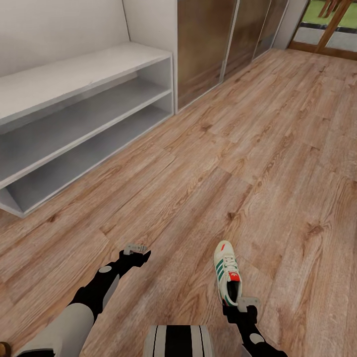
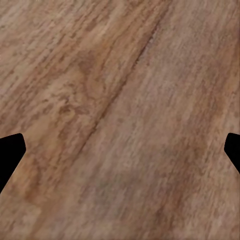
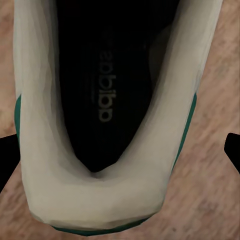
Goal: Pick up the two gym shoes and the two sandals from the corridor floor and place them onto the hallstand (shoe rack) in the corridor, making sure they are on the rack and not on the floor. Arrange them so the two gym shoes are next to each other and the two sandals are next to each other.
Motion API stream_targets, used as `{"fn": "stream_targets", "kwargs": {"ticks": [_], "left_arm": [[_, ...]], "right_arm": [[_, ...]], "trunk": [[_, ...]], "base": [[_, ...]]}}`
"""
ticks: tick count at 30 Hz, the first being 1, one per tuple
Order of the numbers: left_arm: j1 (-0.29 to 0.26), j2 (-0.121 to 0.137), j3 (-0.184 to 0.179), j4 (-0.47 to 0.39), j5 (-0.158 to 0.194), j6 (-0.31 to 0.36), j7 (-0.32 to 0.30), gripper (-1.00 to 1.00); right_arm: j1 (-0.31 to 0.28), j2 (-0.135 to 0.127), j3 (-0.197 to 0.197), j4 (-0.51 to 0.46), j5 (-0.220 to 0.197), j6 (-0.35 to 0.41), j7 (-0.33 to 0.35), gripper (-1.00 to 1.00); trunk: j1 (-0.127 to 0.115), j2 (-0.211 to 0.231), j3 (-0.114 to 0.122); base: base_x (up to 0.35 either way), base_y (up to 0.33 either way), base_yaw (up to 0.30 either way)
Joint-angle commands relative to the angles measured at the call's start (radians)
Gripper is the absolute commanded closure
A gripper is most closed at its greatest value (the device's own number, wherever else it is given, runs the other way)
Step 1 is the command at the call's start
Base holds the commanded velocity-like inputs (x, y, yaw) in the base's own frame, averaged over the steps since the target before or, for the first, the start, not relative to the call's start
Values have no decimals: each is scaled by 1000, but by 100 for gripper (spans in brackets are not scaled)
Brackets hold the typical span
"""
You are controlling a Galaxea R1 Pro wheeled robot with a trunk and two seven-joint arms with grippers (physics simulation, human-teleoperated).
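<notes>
Right gripper (image 1: pixel 241 305) jaws apart, straddling shoe (image 1: pixel 226 271) heel on floor (image 1: pixel 277 148). Left gripper (image 1: pixel 136 249) jaws apart, empty. Rack (image 1: pixel 89 94) shelves bare where visible; nothing placed yet, judging by that.

The floor (image 1: pixel 258 148) looks like light brown wood with dark grain lines. The shoe rack (image 1: pixel 74 124) looks smooth, white and matt. The gym shoe (image 1: pixel 227 277) looks like soft cream cloth, dark inside.
</notes>
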Motion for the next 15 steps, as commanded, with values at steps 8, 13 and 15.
{"fn": "stream_targets", "kwargs": {"ticks": [8,13,15], "left_arm": [[-1,-1,7,0,-10,2,-6,-100],[-1,-2,7,0,-10,-1,-6,-100],[-1,-2,7,0,-10,-1,-6,-100]], "right_arm": [[0,0,3,1,4,-2,-7,-100],[-1,1,4,1,4,-2,-7,-100],[0,1,4,1,4,-2,-8,-100]], "trunk": [[0,0,-1],[0,0,-1],[0,0,-1]], "base": [[8,0,0],[68,0,0],[27,0,0]]}}
